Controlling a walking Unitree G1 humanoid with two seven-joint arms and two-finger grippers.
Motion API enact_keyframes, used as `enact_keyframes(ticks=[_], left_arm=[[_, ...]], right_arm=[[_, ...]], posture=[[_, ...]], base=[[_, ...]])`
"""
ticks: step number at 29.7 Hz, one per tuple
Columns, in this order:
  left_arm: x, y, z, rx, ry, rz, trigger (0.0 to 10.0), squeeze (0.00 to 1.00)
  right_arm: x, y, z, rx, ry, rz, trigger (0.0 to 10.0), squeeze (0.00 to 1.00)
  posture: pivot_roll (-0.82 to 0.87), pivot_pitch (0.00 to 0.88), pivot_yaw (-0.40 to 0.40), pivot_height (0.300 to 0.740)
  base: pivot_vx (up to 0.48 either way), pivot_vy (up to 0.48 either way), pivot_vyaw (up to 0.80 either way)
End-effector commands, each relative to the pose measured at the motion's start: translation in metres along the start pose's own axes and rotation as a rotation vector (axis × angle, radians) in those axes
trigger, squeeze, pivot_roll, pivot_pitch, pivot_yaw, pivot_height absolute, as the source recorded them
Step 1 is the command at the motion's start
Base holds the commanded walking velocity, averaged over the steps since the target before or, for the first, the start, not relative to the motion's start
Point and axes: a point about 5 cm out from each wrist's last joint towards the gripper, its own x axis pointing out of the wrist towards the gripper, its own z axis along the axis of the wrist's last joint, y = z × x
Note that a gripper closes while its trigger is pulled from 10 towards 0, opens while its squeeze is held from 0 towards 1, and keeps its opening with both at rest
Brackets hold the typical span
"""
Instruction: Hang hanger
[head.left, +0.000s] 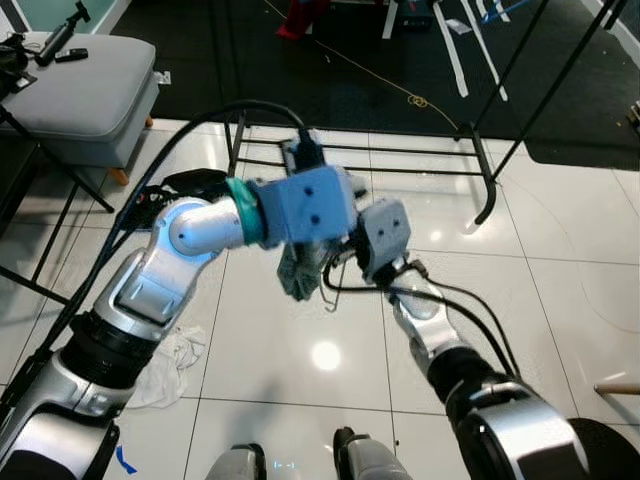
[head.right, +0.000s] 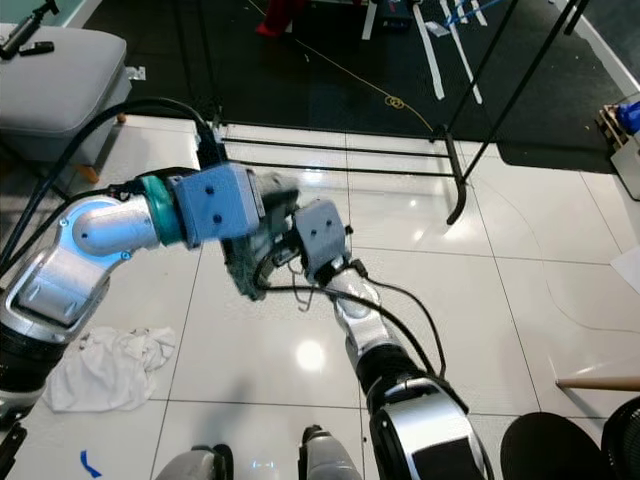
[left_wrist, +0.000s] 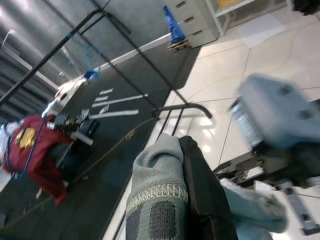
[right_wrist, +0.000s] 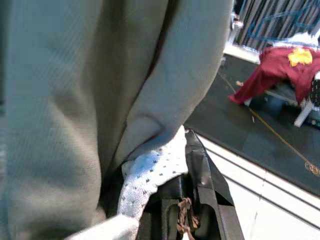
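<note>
- My left pincer is clamped on the grey-green garment, frame centre.
- My right pincer grips the same cloth beside the wire hanger.
- Clothes rack stands upper right.

Head stereo pair downward over both arms — wrist cameras close on the grey cloth, shared.

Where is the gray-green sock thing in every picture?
Left eye view: the sock hangs in the middle, between the two grippers.
Right eye view: it sits left of centre, under the left wrist's blue block.
Left wrist view: low in the middle, against a black finger.
Right wrist view: it covers most of the picture, very close.
Shared landmark: the black rack, also seen in the left wrist view.
</note>
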Motion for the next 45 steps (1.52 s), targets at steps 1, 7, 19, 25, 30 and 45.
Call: enact_keyframes(ticks=[1,7,19,25,30,45], left_arm=[[0.001,0.001,0.001,0.002,0.001,0.007,0.0,0.0],[0.001,0.014,-0.011,-0.099,0.08,0.134,0.0,0.0],[0.009,0.003,-0.001,-0.188,0.01,0.061,0.0,0.0],[0.017,-0.013,0.027,-0.25,-0.156,-0.066,0.0,0.0],[0.018,-0.015,0.038,-0.28,-0.193,-0.124,0.0,0.0],[0.001,-0.003,0.02,-0.214,-0.062,-0.089,0.0,0.0]], right_arm=[[-0.003,0.0,0.0,0.007,-0.016,-0.003,0.0,0.0],[-0.026,0.004,-0.01,0.053,-0.031,-0.031,0.0,0.0],[-0.032,0.031,-0.017,0.175,-0.014,0.133,0.0,0.0],[-0.019,0.049,-0.017,0.235,0.045,0.292,0.0,0.0],[-0.009,0.044,-0.019,0.171,0.132,0.288,0.0,0.0],[-0.01,0.027,-0.025,0.055,0.19,0.188,0.0,0.0]], posture=[[0.04,0.124,0.007,0.74],[0.02,0.124,0.025,0.74],[0.02,0.125,0.028,0.74],[0.03,0.12,0.022,0.74],[0.04,0.115,0.016,0.74],[0.04,0.099,0.004,0.74]], base=[[0.0,0.0,0.0],[0.0,0.0,0.0],[0.0,0.0,0.0],[0.0,0.0,0.0],[0.0,0.0,0.0],[0.0,0.0,0.0]])
